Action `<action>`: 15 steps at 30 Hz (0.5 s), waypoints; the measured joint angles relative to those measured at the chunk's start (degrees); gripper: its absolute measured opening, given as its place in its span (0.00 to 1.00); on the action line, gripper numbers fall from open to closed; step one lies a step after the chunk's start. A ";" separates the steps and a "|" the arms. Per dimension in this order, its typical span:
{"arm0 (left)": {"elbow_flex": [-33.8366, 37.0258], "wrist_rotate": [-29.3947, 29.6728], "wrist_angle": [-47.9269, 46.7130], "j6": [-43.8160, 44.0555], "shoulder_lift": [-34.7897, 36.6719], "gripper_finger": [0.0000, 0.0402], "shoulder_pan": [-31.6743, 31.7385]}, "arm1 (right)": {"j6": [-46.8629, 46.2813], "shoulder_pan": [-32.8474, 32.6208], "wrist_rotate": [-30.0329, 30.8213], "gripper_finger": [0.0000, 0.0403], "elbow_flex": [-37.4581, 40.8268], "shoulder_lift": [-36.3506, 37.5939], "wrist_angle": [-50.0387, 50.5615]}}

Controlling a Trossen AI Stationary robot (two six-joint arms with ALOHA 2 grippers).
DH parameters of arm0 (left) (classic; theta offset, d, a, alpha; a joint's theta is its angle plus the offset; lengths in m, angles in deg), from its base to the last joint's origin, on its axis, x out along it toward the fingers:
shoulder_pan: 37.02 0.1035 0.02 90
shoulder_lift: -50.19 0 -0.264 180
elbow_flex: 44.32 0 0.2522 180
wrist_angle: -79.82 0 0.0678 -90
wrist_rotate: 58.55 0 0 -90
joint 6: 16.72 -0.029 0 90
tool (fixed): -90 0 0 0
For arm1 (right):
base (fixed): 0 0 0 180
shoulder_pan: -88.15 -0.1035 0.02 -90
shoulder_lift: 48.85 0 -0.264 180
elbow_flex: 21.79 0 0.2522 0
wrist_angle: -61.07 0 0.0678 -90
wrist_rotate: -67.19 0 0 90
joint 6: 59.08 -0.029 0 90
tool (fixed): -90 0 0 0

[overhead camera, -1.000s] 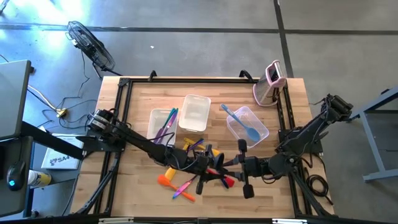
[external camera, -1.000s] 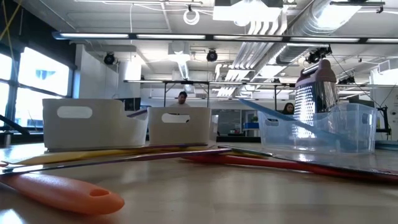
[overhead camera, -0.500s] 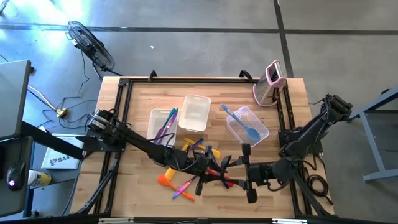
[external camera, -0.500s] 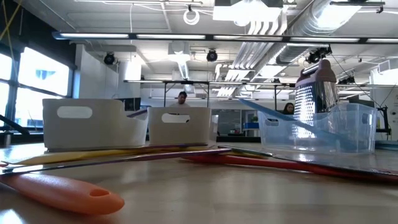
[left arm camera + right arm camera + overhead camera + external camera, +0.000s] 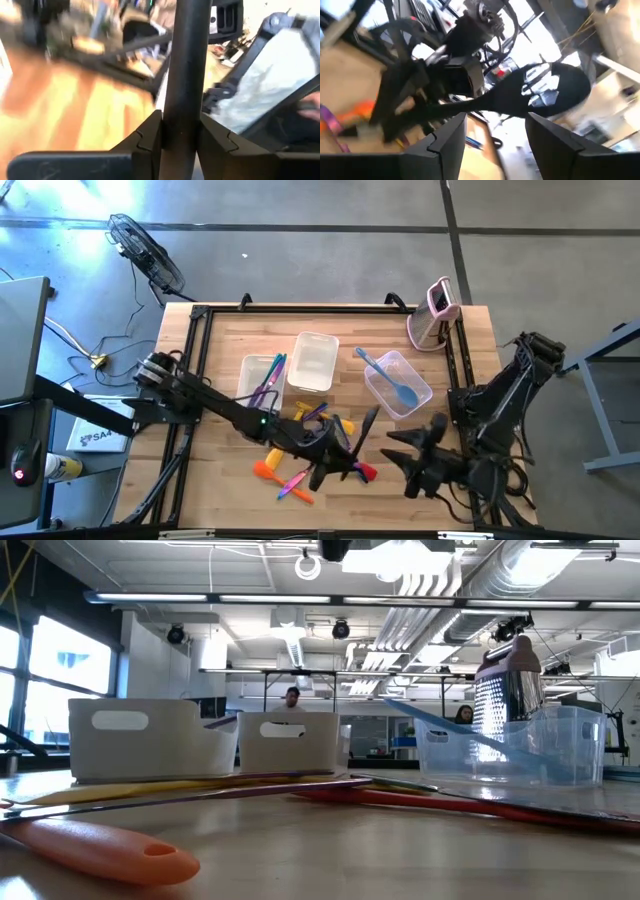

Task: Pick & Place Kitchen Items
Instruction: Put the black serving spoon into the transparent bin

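The left claw (image 5: 345,452) pinches the handle of a black utensil (image 5: 366,426) above the pile of kitchen items (image 5: 300,470) at the counter's (image 5: 220,370) front middle. The utensil's long axis rises from that claw toward the tub with the blue spoon (image 5: 398,383). The right claw (image 5: 412,460) stands spread and empty, just beside the pile toward the right edge, farther from the utensil than the left. The right wrist view shows the black spoon bowl (image 5: 555,87), which the overhead view barely shows; the left wrist view shows fingers (image 5: 145,142) clamped on the shaft (image 5: 185,75).

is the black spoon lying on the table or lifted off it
Lifted. The left gripper is shut on the black spoon handle, its bowl raised toward the right gripper.
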 joint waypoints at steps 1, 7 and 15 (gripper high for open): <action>0.00 -1.57 -1.59 4.00 0.72 0.21 0.34 | 2.02 -0.69 0.88 0.49 -0.01 -0.17 0.66; -0.07 -16.42 -5.52 21.98 3.00 0.21 4.83 | 9.66 -1.99 0.71 0.49 -0.10 -4.44 5.16; -0.02 -23.00 -11.63 27.24 2.88 0.21 8.09 | 11.52 3.30 2.47 0.48 -0.08 -12.98 7.57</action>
